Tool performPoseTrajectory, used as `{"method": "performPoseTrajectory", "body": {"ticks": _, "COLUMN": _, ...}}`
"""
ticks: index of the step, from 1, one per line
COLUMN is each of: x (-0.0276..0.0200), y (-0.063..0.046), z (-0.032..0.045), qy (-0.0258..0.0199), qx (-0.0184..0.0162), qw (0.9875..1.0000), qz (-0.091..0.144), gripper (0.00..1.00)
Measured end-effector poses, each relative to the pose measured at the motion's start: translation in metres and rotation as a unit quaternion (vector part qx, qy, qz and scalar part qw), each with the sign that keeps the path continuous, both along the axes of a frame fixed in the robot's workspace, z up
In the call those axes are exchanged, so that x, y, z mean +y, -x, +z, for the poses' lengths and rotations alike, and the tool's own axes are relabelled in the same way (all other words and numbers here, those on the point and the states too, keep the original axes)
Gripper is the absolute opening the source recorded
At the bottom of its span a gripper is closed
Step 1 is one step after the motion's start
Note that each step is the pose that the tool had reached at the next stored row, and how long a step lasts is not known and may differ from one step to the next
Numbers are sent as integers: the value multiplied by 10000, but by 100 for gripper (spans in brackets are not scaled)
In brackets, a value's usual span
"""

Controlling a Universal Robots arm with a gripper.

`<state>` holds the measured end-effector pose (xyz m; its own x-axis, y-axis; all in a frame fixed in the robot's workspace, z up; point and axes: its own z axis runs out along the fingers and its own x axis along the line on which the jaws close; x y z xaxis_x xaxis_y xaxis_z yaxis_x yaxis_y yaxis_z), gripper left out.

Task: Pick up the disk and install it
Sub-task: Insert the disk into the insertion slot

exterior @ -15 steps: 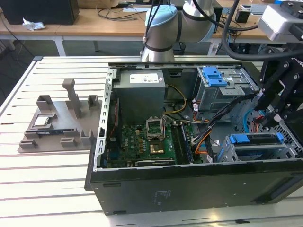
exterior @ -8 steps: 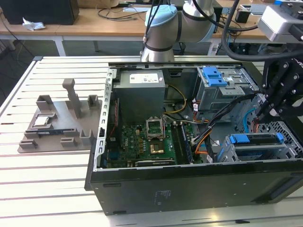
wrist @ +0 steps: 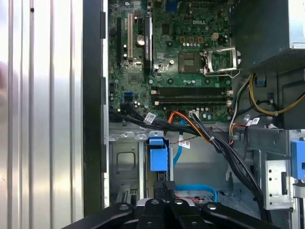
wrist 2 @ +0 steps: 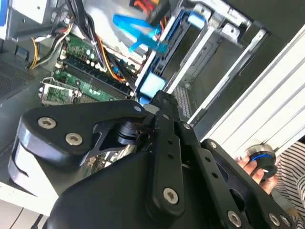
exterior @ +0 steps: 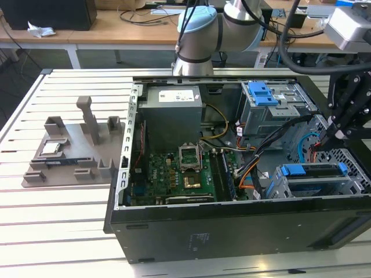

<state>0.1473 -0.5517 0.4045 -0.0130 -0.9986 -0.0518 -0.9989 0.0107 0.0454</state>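
The disk sits in the case, just below the jaws.

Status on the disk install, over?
End effector just above the disk. Disk sitting in the case's bay. Cables close beside the bay.

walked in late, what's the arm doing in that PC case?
The gripper is down at the exterior view's right end of the open computer case, above the drive bay. The disk, with its blue bracket, sits in that bay near the case's front edge, on edge between the bay's metal walls. In the first wrist view the bracket's blue tab lies just ahead of the gripper. A person's hand shows in the second wrist view, outside the case.
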Motion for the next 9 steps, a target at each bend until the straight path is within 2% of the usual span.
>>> {"method": "performPoseTrajectory", "body": {"ticks": 5, "x": 87, "y": -265, "z": -24, "qy": 1, "qx": 18, "qw": 10000, "qz": 0, "gripper": 11}}
{"method": "performPoseTrajectory", "body": {"ticks": 9, "x": 127, "y": -398, "z": -68, "qy": 10, "qx": 24, "qw": 10000, "qz": 1, "gripper": 11}}
